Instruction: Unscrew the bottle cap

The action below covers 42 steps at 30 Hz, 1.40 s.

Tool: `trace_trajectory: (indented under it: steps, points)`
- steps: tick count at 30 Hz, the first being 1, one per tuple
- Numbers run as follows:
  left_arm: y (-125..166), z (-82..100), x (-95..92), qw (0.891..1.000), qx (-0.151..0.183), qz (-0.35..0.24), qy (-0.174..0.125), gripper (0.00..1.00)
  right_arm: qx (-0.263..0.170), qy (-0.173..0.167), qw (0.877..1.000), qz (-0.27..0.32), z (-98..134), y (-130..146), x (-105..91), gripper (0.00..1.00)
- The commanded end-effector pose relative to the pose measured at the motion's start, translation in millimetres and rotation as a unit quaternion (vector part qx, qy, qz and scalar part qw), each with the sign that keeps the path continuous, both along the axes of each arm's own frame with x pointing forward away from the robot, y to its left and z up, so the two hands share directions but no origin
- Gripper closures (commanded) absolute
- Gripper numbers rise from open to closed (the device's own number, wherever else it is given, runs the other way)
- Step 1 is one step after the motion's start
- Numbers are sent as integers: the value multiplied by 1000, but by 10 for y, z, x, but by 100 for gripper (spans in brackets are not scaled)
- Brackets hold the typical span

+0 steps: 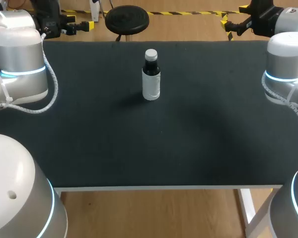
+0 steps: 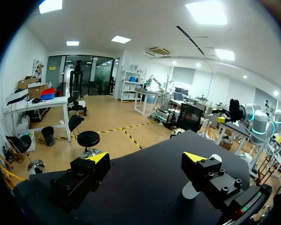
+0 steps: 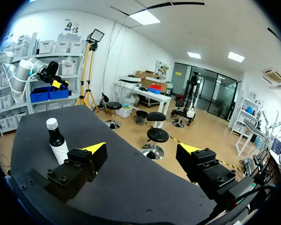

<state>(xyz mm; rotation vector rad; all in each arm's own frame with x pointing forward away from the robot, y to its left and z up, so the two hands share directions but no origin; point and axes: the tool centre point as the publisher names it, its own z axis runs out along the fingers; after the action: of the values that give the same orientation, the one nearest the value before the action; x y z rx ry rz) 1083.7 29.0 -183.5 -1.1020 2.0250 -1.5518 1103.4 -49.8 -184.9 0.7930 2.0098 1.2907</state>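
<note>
A dark bottle (image 1: 151, 77) with a white label and a white cap (image 1: 150, 54) stands upright on the black table, toward the far middle. My left gripper (image 1: 80, 22) hangs open past the far left corner, well away from the bottle. My right gripper (image 1: 227, 27) is open past the far right edge. In the left wrist view the open gripper (image 2: 146, 158) holds nothing, and the bottle (image 2: 192, 190) is mostly hidden behind one finger. In the right wrist view the bottle (image 3: 56, 140) stands beyond one finger of the open gripper (image 3: 143, 149).
The black table top (image 1: 188, 139) carries only the bottle. Its white front edge (image 1: 164, 188) runs near me. My left arm's links (image 1: 20, 64) overhang the left side, and my right arm's links (image 1: 288, 64) overhang the right side.
</note>
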Motion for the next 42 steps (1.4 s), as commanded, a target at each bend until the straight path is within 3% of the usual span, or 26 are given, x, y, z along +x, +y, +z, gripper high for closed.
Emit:
trace_trajectory:
  steps: [1,13,18,24,29,34,37,42]
  points:
    - [3,9,-1,1000,1,-1,2,0,-1,1,1000,0,5,0,7,0]
    - [3,9,-1,1000,1,-1,2,0,-1,1,1000,0,5,0,7,0]
    - [-52,60,-80,997,1,-65,-47,0,-1,1,1000,0,5,0,7,0]
    - [-187,71,-182,981,22,-169,-93,0,-1,1,1000,0,5,0,7,0]
    - [-308,66,-310,956,34,-261,-128,0,-1,1,1000,0,5,0,7,0]
    - [-387,31,-314,949,67,-286,-111,0,-1,1,1000,0,5,0,7,0]
    - [-409,27,-327,944,66,-305,-107,0,-1,1,1000,0,5,0,7,0]
    - [-409,27,-327,944,66,-305,-107,0,-1,1,1000,0,5,0,7,0]
